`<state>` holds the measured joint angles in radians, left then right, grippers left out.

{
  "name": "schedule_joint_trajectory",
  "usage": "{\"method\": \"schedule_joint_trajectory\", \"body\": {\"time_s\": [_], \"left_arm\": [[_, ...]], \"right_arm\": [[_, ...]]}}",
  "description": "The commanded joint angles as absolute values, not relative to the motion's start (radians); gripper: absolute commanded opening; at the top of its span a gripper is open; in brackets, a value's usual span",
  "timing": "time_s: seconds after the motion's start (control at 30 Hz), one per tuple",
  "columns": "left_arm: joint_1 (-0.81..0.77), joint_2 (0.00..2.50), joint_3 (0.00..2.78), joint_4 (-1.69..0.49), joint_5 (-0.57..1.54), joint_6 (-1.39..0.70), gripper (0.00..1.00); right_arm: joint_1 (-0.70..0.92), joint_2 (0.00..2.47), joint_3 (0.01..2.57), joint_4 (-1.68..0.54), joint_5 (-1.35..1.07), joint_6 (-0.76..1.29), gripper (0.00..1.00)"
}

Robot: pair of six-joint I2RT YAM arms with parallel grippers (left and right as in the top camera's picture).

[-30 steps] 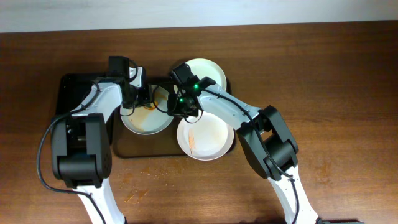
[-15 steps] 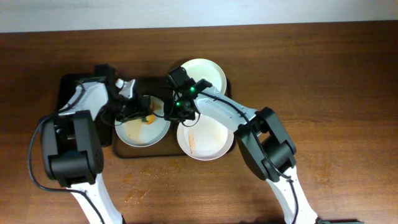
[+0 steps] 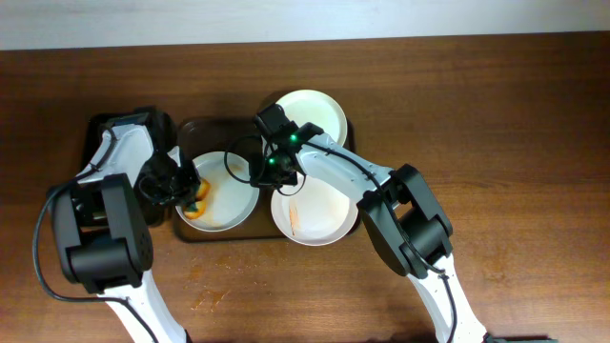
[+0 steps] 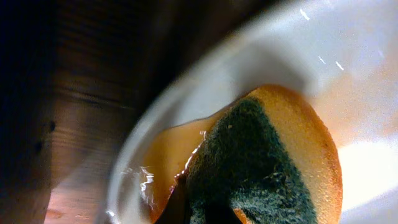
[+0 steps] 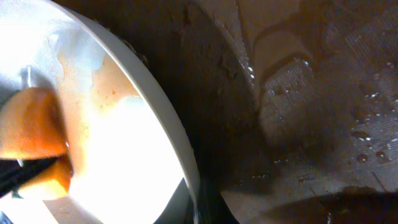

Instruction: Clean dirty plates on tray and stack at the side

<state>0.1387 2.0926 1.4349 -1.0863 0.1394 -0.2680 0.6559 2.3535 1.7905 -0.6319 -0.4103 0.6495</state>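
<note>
- Left pincer [image 3: 184, 188]: pressed together on the sponge [image 3: 198, 196]. The green scouring face shows to the wrist camera (orange body around it).
- Plate [image 3: 229, 195]: directly beneath this pincer, lying in the tray [image 3: 233, 235]. The sponge bears on the zone just inside the rim, where a sauce film [image 4: 166, 152] has pooled.
- Right pincer [image 3: 270, 170]: pressed together, at the rim across the plate from the left pincer. Whether it nips the rim or only braces it cannot be told.
- Procedure: lay the sponge flat, apply moderate downward load, and sweep from the rim toward the centre so the film is carried inward, not over the edge. Then work toward the right pincer, where a stain [image 5: 102, 81] remains.
- Caution: the tray floor looks wet, so a push at the rim may slide or tip the plate. Load it only against the right pincer's brace.
- Other plates [image 3: 319, 211]: just beyond the right pincer, one to each side of it, not yet stacked.
</note>
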Motion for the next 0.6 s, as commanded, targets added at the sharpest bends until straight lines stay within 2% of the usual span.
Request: {"method": "schedule_joint_trajectory", "body": {"time_s": [0.0, 0.13, 0.3, 0.57], "left_arm": [[0.153, 2.189, 1.401, -1.008, -0.165, -0.400, 0.01], [0.118, 2.189, 1.441, -0.943, 0.002, -0.379, 0.01], [0.072, 2.189, 1.493, -0.828, 0.376, -0.158, 0.01], [0.063, 2.181, 1.786, -0.991, 0.397, -0.101, 0.01]], "right_arm": [[0.640, 2.397, 1.784, -0.644, -0.371, 0.663, 0.04], [0.640, 2.397, 1.784, -0.643, -0.371, 0.663, 0.04], [0.638, 2.397, 1.784, -0.648, -0.371, 0.663, 0.04], [0.633, 2.397, 1.783, -0.651, -0.374, 0.663, 0.04]]}}
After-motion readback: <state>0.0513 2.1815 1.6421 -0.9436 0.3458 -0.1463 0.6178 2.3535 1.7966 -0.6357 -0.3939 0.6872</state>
